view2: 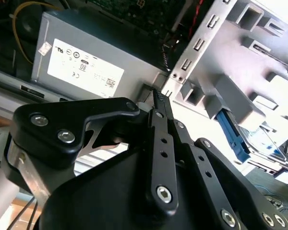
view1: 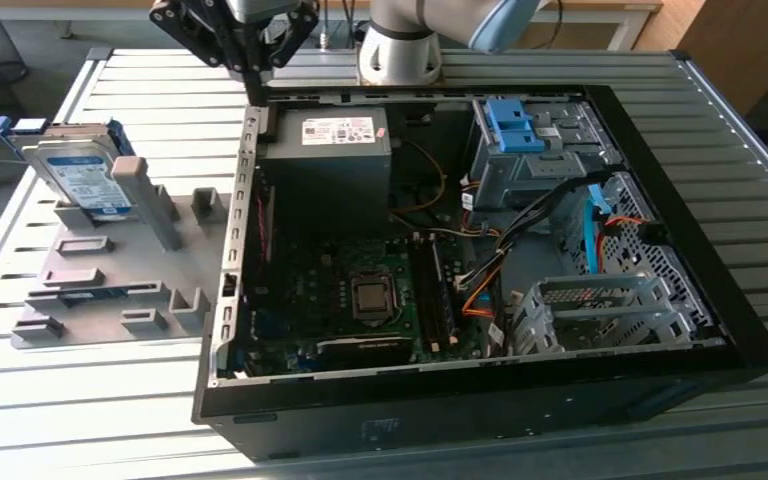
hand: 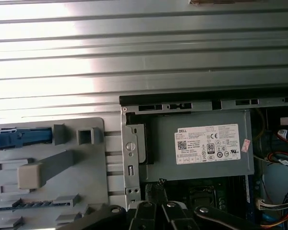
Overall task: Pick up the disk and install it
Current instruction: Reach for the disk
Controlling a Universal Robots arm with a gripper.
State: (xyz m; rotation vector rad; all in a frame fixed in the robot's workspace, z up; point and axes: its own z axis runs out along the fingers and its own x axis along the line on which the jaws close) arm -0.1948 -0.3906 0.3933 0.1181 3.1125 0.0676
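The end effector [view1: 253, 78] hung empty, fingers together, above the case's [view1: 704, 290] rear edge by the power supply [view1: 337, 140]. Well apart, the disk [view1: 80, 172] stood on edge in a grey rack [view1: 104, 290] on the worktop [view1: 77, 400].

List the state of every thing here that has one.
Silver rectangular hard disk with blue rails: standing on edge in grey holder, ungripped.
Black metal computer case: lying on its side, panel off.
Grey power-supply box: mounted inside the case.
Black gripper: shut, empty, above the case's edge.
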